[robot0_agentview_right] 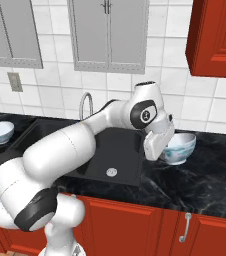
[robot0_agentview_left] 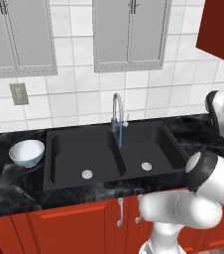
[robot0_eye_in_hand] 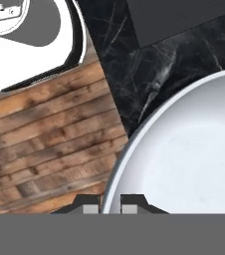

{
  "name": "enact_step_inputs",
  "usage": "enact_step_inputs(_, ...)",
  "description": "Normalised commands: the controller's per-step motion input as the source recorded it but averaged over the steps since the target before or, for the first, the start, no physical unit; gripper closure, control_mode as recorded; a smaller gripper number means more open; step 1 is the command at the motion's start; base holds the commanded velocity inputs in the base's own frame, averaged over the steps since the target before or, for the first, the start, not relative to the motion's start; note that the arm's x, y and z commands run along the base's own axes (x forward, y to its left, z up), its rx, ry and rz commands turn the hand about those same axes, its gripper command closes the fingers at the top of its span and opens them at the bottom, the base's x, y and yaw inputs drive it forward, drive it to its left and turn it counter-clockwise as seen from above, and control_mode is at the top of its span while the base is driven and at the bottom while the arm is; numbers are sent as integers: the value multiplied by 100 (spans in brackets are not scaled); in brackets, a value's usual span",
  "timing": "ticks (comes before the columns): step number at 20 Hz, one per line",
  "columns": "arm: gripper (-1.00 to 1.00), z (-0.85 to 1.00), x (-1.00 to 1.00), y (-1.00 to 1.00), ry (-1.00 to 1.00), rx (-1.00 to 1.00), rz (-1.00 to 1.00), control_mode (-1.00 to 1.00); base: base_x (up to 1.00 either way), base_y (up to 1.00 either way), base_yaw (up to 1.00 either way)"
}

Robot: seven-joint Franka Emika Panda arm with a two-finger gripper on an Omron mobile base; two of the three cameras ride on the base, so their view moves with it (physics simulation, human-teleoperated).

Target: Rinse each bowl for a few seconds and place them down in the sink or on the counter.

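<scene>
Counter (robot0_agentview_right: 205,185): glossy black, marble-veined, over red cabinets. Sink (robot0_agentview_left: 99,154): black double basin, a thin stream running from the faucet (robot0_agentview_left: 117,113) by the divider. Arm reaches forward across the sink to its right side, wrist bent downward, hand angled, holding the bowl (robot0_agentview_right: 181,148) up above the counter right of the sink. Gripper (robot0_eye_in_hand: 111,205): fingers nearly together, pinching that bowl's rim, one tip each side. Second bowl (robot0_agentview_left: 27,152) sits upright on the counter left of the sink.
</scene>
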Motion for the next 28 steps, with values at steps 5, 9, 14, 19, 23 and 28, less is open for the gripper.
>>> enact_step_inputs(5, 100, 14, -1, 24, 17, 14, 17, -100, 0, 0, 0)
enact_step_inputs(9, 100, 0, 0, 29, 15, 14, 16, -100, 0, 0, 0)
enact_step_inputs(14, 100, 2, 0, 38, 6, 4, 13, -100, 0, 0, 0)
enact_step_inputs(19, 100, 0, 7, 44, 0, 0, 12, -100, 0, 0, 0)
enact_step_inputs(23, 100, -2, 10, 34, -1, 0, 10, -100, 0, 0, 0)
enact_step_inputs(28, 100, -4, 11, 30, -4, 0, 12, -100, 0, 0, 0)
